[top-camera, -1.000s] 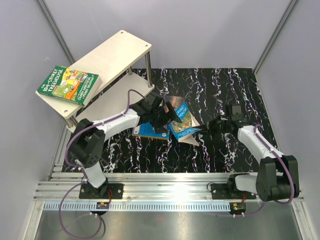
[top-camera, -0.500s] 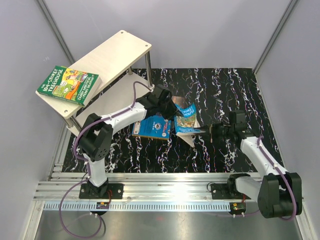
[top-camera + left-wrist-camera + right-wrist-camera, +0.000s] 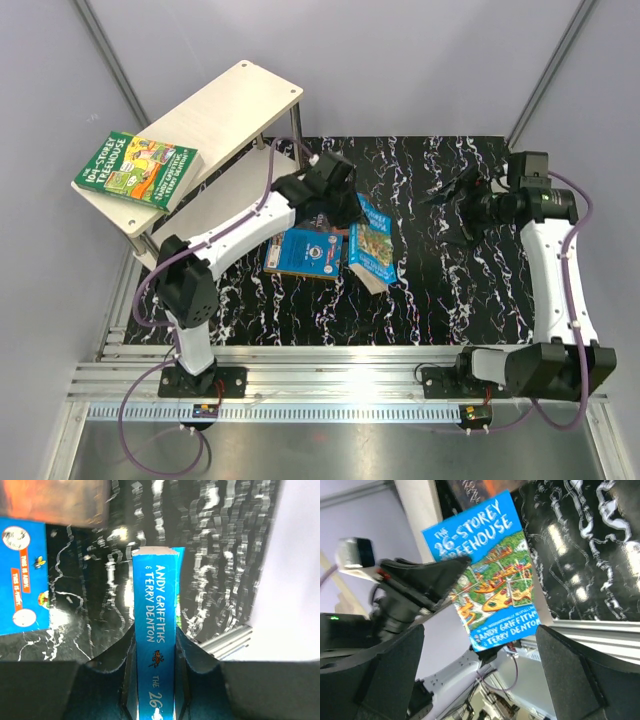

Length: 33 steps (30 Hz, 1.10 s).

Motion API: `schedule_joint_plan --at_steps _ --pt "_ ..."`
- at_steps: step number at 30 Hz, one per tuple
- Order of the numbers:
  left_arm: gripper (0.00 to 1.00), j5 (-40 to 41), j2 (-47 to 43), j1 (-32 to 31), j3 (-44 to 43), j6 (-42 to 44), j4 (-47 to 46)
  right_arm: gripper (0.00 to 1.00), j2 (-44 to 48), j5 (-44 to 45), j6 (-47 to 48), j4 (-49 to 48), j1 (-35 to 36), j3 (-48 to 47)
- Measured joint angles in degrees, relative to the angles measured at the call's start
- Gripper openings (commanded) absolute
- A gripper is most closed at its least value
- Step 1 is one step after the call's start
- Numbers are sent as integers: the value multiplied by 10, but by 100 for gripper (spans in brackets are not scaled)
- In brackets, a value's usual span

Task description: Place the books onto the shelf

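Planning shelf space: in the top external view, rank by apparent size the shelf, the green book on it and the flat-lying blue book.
1. shelf
2. green book
3. flat blue book; it is partly covered, and the green book sits nearer the camera, so this pair is unsure.

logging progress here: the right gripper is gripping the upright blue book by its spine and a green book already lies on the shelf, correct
Not quite: the left gripper grips the upright blue book by its spine, as the left wrist view shows; the right gripper stands open and empty. The green book does lie on the shelf.
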State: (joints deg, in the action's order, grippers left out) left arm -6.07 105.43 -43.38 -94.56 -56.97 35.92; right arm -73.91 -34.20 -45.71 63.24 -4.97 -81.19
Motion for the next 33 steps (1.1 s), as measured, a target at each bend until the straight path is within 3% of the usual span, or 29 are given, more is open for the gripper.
schedule_joint_plan --at_steps 2,4,7,8,12,15,23,29,33 --pt "0 12 -7 -6 -49 14 34 98 31 -19 0 1 1 30" --pt "0 25 -12 -12 -106 26 65 90 60 -41 -4 -5 1 80" --pt "0 37 -14 -20 -194 40 101 53 67 -69 -9 -3 4 127" --pt "0 40 -15 -23 -225 45 116 33 64 -75 -10 -3 7 132" --pt "0 71 -39 -26 -313 66 166 8 69 -92 -14 -11 16 130" --pt "0 89 -84 -4 -337 77 193 4 76 -101 -16 -16 24 129" --pt "0 170 -237 183 -357 141 206 2 81 -106 -16 -22 68 130" --pt "0 189 -283 322 -384 151 202 0 102 -110 -16 -26 97 150" --pt "0 206 -295 377 -368 142 196 0 111 -113 -17 -25 107 164"
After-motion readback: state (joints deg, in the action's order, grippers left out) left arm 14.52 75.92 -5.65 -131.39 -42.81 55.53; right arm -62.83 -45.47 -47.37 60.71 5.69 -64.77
